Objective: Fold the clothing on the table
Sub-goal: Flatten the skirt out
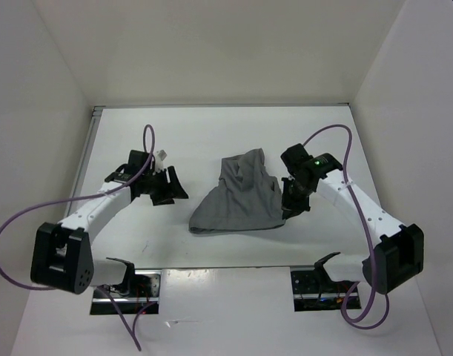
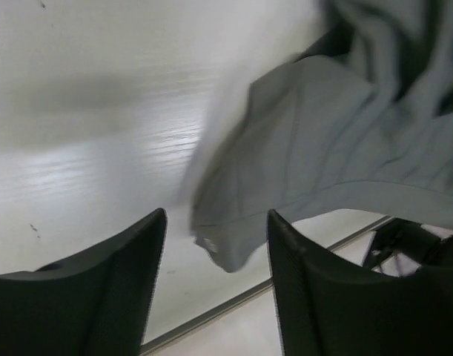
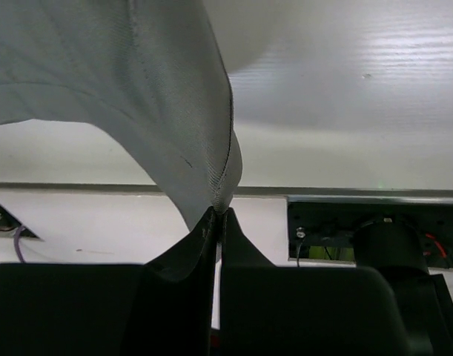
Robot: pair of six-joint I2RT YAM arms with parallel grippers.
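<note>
The clothing point(image 1: 241, 196), a grey skirt, lies bunched in a rough triangle at the middle of the white table point(image 1: 211, 133). My right gripper point(image 1: 289, 209) is at its right edge, shut on a fold of the hem. In the right wrist view the fabric point(image 3: 137, 89) rises out of the pinched fingertips of the right gripper point(image 3: 222, 213). My left gripper point(image 1: 171, 190) stands open just left of the skirt, apart from it. In the left wrist view a loose grey corner of the clothing point(image 2: 337, 141) shows, blurred, beyond the empty gap of the left gripper point(image 2: 215, 241).
White walls point(image 1: 55, 89) close in the table on the left, back and right. A metal strip point(image 1: 226, 268) runs along the near edge, with both arm bases point(image 1: 130, 285) point(image 1: 319, 285) mounted there. Purple cables point(image 1: 148, 137) loop above each arm.
</note>
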